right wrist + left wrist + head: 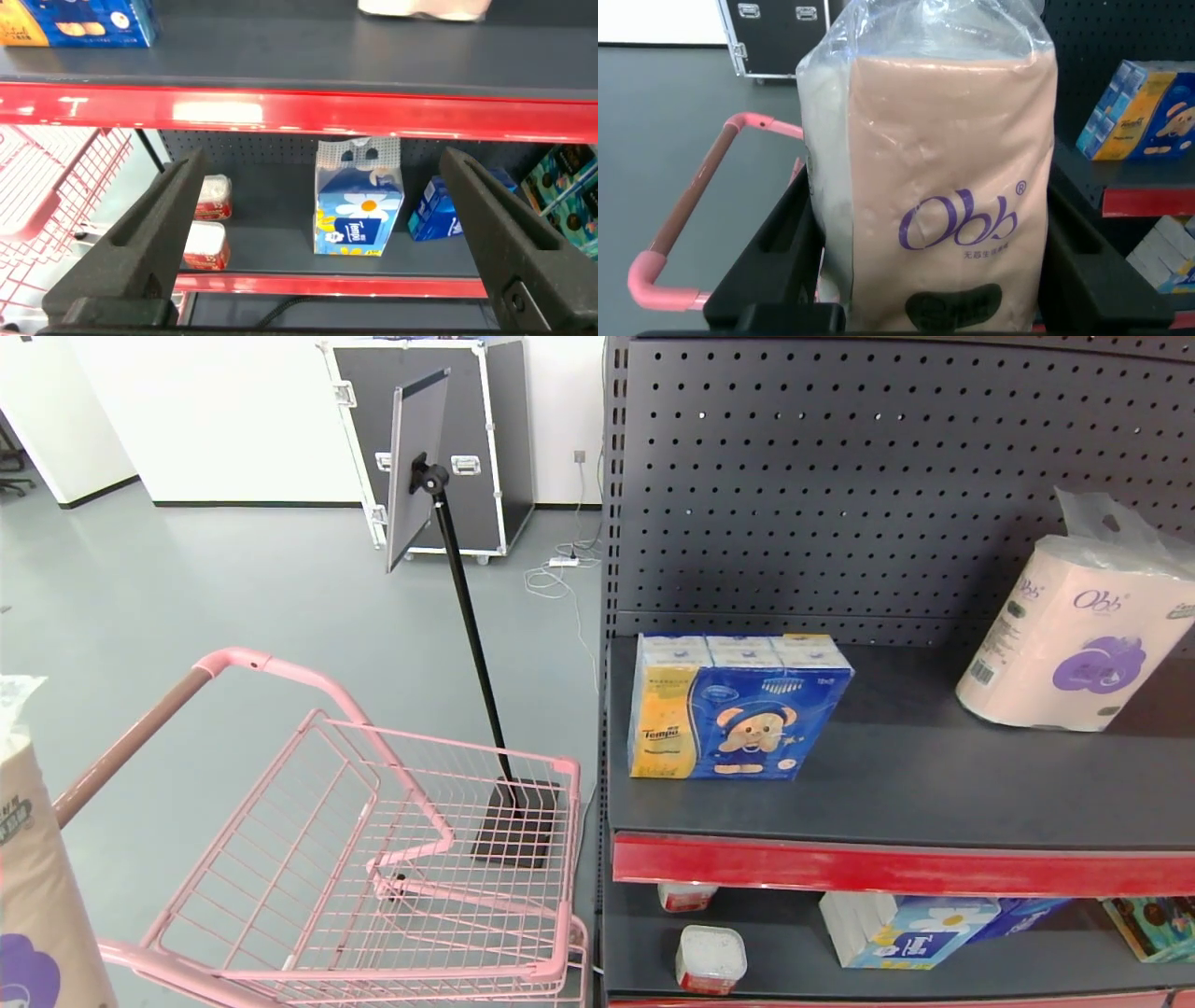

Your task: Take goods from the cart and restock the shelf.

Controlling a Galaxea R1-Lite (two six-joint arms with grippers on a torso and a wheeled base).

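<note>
A beige toilet roll pack (943, 187) in clear plastic sits between the black fingers (775, 252) of my left gripper (934, 289), which is shut on it. The same pack (33, 868) appears at the far left of the head view, beside the pink cart (373, 859), whose basket holds nothing. On the dark upper shelf (915, 775) stand a blue and yellow tissue pack (738, 719) and a second toilet roll pack (1074, 635), tilted against the pegboard. My right gripper (322, 233) is open with nothing in it, facing the lower shelf below the red shelf edge (280, 107).
The lower shelf holds a blue tissue pack (360, 201), small red and white jars (210, 233) and more boxes (934, 929). A sign stand (467, 616) has its base just behind the cart. A black flight case (439, 439) stands against the far wall.
</note>
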